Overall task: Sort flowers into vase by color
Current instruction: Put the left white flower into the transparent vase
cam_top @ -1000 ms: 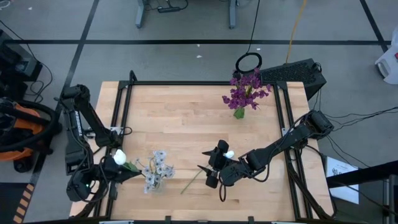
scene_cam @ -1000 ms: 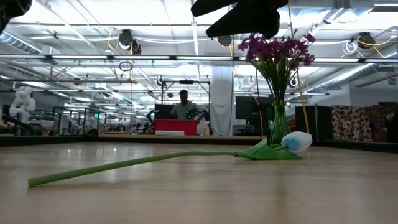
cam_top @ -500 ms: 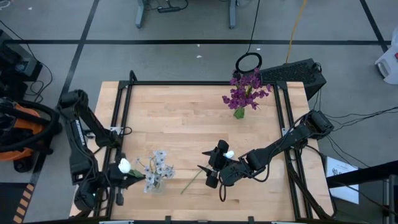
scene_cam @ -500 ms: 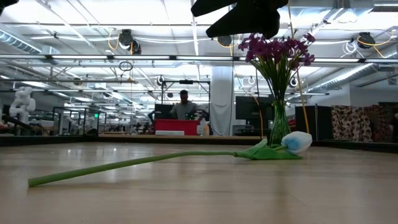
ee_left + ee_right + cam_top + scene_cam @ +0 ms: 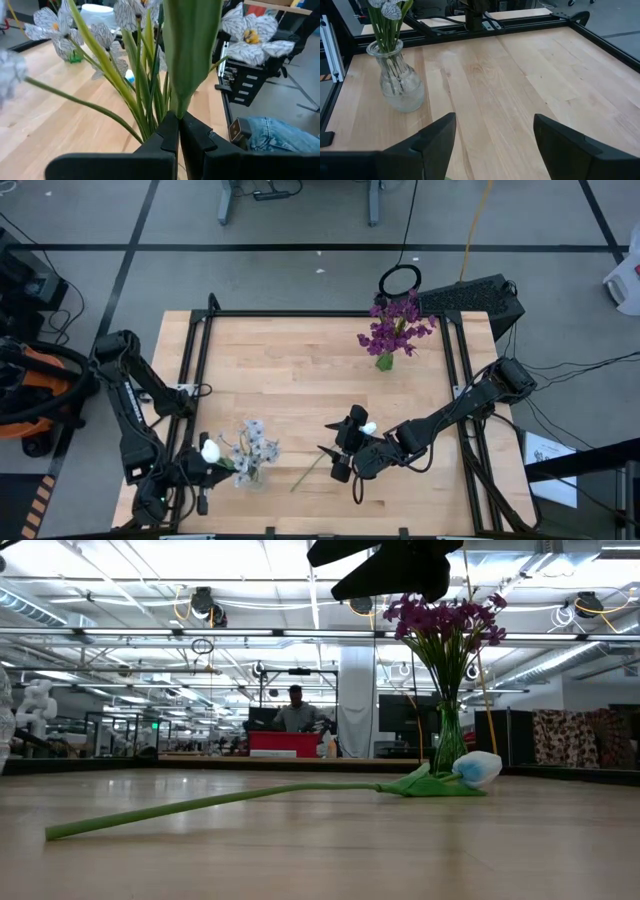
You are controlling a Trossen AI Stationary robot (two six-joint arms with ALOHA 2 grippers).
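My left gripper (image 5: 196, 466) is at the table's near left, shut on a white tulip whose bud (image 5: 210, 450) shows above it. It is right beside the clear glass vase (image 5: 400, 85) of pale blue-lavender flowers (image 5: 252, 448). A second white tulip (image 5: 475, 768) lies flat on the table, with its stem (image 5: 220, 802) stretched out along the wood. My right gripper (image 5: 345, 445) hangs open above this tulip, clear of it (image 5: 380, 565). The purple flowers (image 5: 397, 325) stand in a vase at the far right. My left gripper pinches the held tulip between its two fingers at the base of a broad green leaf (image 5: 179, 107). The fingers lie about level and point toward the table's right. The leaf rises upright from the fingers, and the bud stands above them. The stem's lower end is hidden.
A black metal frame (image 5: 300, 313) runs around the wooden tabletop. Bare wood lies between the two vases (image 5: 520, 80). A person stands far off in the room beyond the table (image 5: 295, 710).
My left gripper has carried the white tulip toward the table's near edge and a little to the right, closer to the vase of pale flowers. It has stayed shut on the tulip. The lying tulip has not moved.
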